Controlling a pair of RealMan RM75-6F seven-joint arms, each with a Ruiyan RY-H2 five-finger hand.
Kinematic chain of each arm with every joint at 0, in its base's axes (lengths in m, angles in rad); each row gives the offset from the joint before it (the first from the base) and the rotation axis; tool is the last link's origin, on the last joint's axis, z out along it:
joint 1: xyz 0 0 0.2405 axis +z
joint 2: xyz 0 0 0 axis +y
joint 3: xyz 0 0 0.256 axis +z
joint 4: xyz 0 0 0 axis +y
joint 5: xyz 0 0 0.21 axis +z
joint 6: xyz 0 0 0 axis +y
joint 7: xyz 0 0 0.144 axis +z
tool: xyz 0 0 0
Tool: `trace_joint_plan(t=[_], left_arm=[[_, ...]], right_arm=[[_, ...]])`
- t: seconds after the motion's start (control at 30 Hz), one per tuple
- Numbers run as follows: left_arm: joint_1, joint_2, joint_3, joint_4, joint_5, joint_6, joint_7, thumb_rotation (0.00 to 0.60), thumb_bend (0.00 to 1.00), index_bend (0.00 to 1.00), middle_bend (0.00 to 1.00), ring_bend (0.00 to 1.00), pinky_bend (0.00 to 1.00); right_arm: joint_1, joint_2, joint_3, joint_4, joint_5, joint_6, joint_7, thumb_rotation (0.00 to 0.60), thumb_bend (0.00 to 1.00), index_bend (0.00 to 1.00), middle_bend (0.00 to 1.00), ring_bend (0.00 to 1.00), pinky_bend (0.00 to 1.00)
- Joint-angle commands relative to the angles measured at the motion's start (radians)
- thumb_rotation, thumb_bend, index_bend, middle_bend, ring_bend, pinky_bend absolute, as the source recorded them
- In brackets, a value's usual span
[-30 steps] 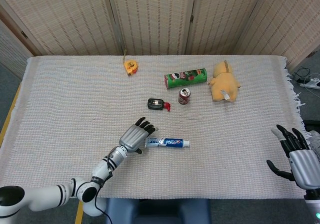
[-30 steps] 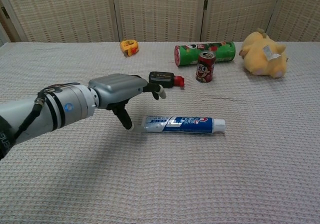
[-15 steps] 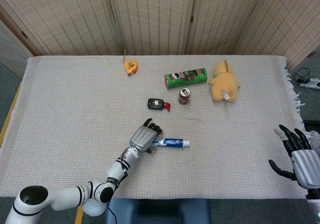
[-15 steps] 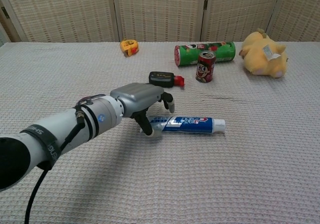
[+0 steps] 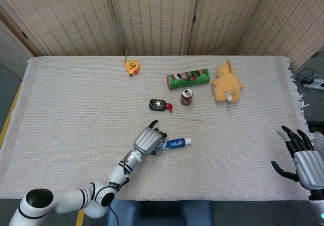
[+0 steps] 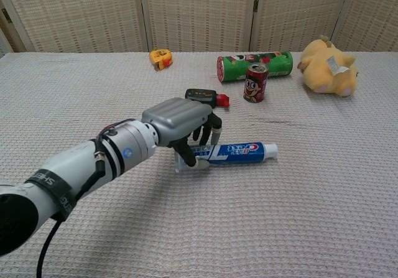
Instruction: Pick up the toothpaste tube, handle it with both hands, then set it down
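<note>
The blue and white toothpaste tube (image 5: pixel 176 143) (image 6: pixel 239 152) lies near the front middle of the table, cap pointing right and a little away. My left hand (image 5: pixel 148 140) (image 6: pixel 180 121) covers its flat left end, fingers curled over the top and thumb in front, gripping it against the cloth. My right hand (image 5: pixel 304 157) hangs off the table's front right corner with its fingers spread and nothing in it; only the head view shows it.
Behind the tube lie a black device with a red tip (image 5: pixel 158 104) (image 6: pixel 200 96), a small red can (image 5: pixel 186 96) (image 6: pixel 254 83), a green snack canister (image 5: pixel 188 78) (image 6: pixel 255 66) and a yellow plush toy (image 5: pixel 226 82) (image 6: pixel 327 67). A yellow tape measure (image 5: pixel 132 67) (image 6: pixel 159 58) sits far back.
My left hand slid right from beside the tube's flat end onto it and curled its fingers around it. The tube turned slightly, cap end away. The right hand stayed put.
</note>
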Motion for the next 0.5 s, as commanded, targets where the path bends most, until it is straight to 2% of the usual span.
trace_joint_plan(t=[0.03,0.2,0.33,0.5], left_arm=[[0.015,0.024,0.029,-0.005,0.058,0.039,-0.051,0.6,0.38,0.63,0.68,0.51,0.16],[0.044,0.106,0.068,-0.05,0.132,0.082,-0.12,0.6,0.38,0.63,0.69,0.51,0.16],[0.058,0.186,0.095,-0.066,0.164,0.077,-0.164,0.6,0.39,0.62,0.69,0.48,0.16],[0.08,0.251,0.111,-0.037,0.155,0.049,-0.218,0.6,0.39,0.59,0.68,0.44,0.15]], right_arm=[[-0.001,0.0,0.0,0.0,-0.001,0.002,0.0,0.548,0.36,0.06,0.06,0.13,0.0],[-0.003,-0.001,-0.001,0.003,-0.002,0.006,0.004,0.548,0.36,0.06,0.06,0.13,0.0],[-0.006,-0.004,-0.002,0.007,-0.002,0.008,0.007,0.549,0.36,0.06,0.06,0.13,0.0],[-0.003,-0.012,-0.003,0.013,0.003,-0.002,0.01,0.551,0.36,0.06,0.06,0.13,0.0]])
